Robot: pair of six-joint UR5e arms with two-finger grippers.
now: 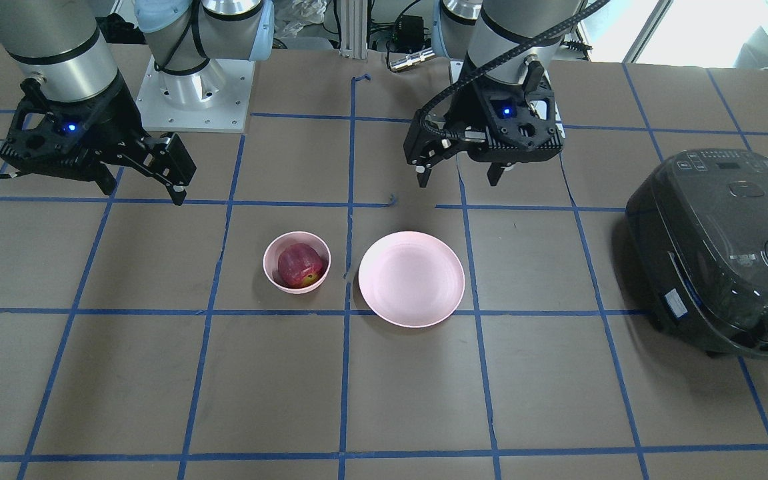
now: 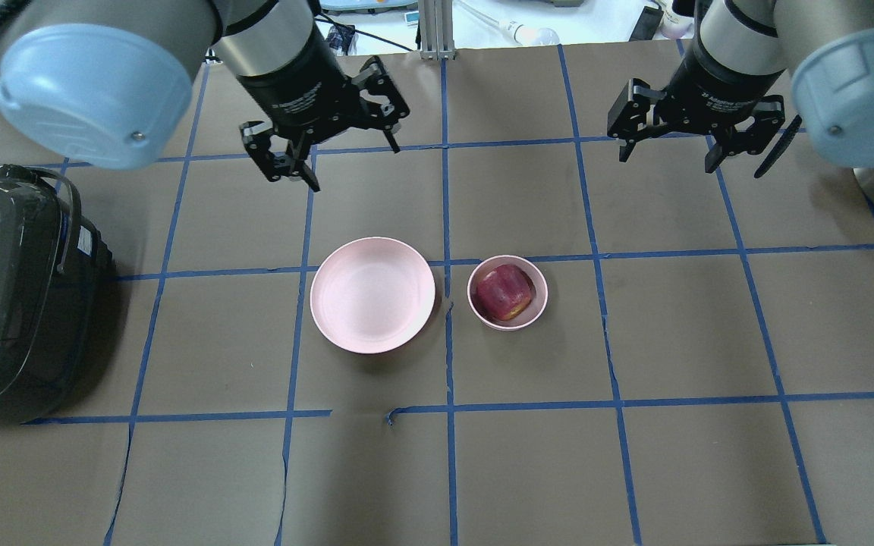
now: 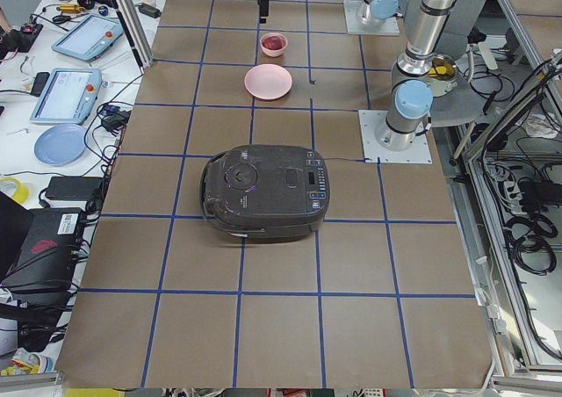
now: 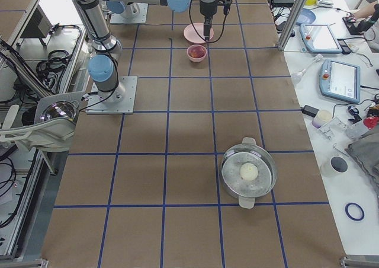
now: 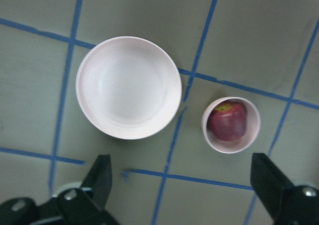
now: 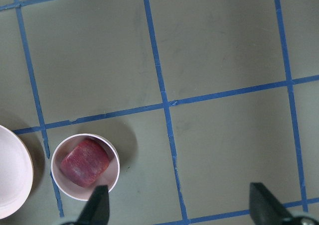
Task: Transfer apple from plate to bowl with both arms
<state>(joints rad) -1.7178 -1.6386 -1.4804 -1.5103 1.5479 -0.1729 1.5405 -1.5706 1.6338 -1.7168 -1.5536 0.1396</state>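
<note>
Lying on the tabletop (image 2: 680,470): plate (image 2: 372,294) nearest the left fingers (image 2: 285,163), bowl (image 2: 509,325) toward the right fingers (image 2: 716,155), cooker (image 2: 4,303) well outside the left fingers.

We take the plate (image 2: 372,295) as our landmark on the table (image 2: 634,470). Just to the plate's right, as the robot counts sides, sits the bowl (image 2: 507,293), close but not touching, with the apple (image 2: 504,293) inside it. Well off to the plate's left stands a rice cooker (image 2: 4,296). Far to the right, beyond the bowl, sits a pot (image 4: 249,173). The left gripper (image 2: 352,167) hangs high up, slightly to the plate's left. The right gripper (image 2: 667,161) hangs high up too, further right than the bowl.
</note>
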